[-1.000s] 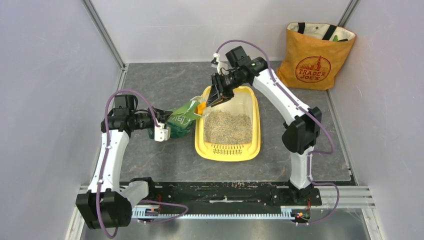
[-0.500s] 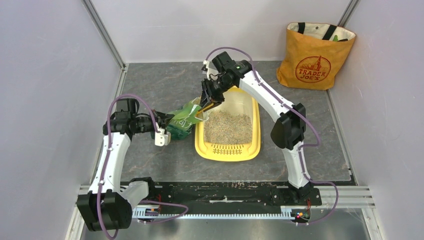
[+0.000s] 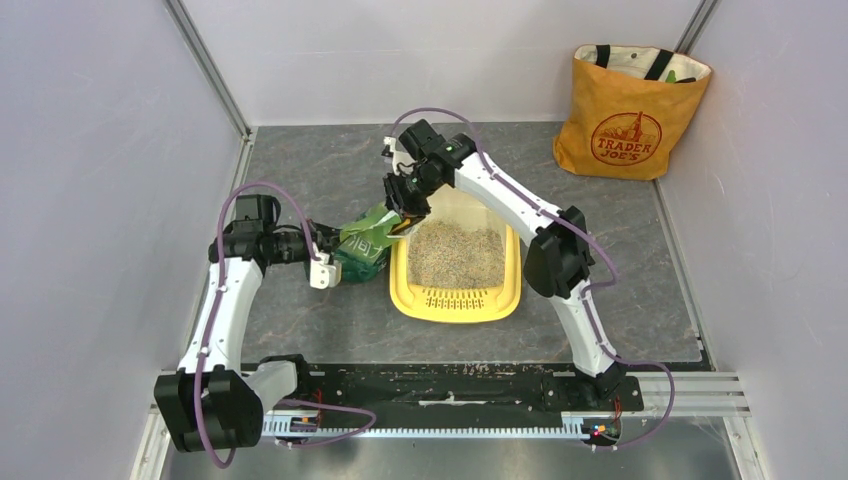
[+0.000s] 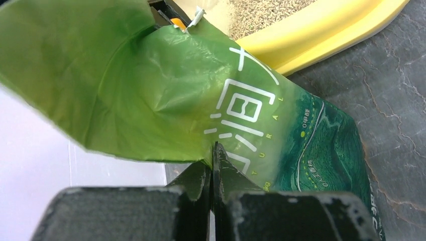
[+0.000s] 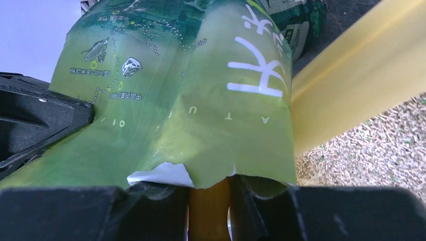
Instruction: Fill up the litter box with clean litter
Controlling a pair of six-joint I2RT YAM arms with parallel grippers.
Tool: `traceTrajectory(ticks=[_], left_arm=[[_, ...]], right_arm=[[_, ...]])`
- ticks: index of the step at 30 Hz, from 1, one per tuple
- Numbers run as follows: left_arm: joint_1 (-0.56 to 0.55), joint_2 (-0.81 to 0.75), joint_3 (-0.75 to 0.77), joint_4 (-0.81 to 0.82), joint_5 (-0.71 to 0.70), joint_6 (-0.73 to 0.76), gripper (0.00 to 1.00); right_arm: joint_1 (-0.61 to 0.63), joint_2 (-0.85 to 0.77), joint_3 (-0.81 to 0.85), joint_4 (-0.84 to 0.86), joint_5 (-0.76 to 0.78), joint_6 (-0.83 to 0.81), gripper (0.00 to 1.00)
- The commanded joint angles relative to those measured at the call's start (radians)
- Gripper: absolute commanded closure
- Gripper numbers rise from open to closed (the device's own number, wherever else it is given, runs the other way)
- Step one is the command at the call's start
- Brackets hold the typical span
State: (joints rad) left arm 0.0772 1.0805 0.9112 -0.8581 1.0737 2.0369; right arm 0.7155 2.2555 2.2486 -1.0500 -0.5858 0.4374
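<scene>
My left gripper point(image 4: 212, 153) clenches the green bag point(image 4: 166, 95), limp, probably slippery film best pinched at a fold; my right gripper point(image 5: 210, 187) grasps the orange scoop point(image 5: 207, 216).

The table point(image 3: 320, 170) I work on is a dark grey, marbled slab filling the middle of the top view. The yellow litter box point(image 3: 455, 308) sits flat on it at centre, its grated end toward the lower edge. An orange tote point(image 3: 625, 125) stands in the upper right corner, well apart from the box. Just left of the box, a green bag point(image 3: 362, 248) hangs low over the slab; I cannot tell whether it touches.
</scene>
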Motion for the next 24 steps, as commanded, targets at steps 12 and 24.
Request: traceTrajectory(ticks=[12,24], left_arm=[[-0.01,0.051,-0.038,0.129,0.068,0.367,0.98],[-0.01,0.049,-0.092,0.277,0.048,0.251,0.98]], right_arm=[[0.027,-0.11,-0.305,0.58,-0.36,0.068,1.0],[-0.016,-0.252,-0.569,1.178,-0.475,0.407,1.0]])
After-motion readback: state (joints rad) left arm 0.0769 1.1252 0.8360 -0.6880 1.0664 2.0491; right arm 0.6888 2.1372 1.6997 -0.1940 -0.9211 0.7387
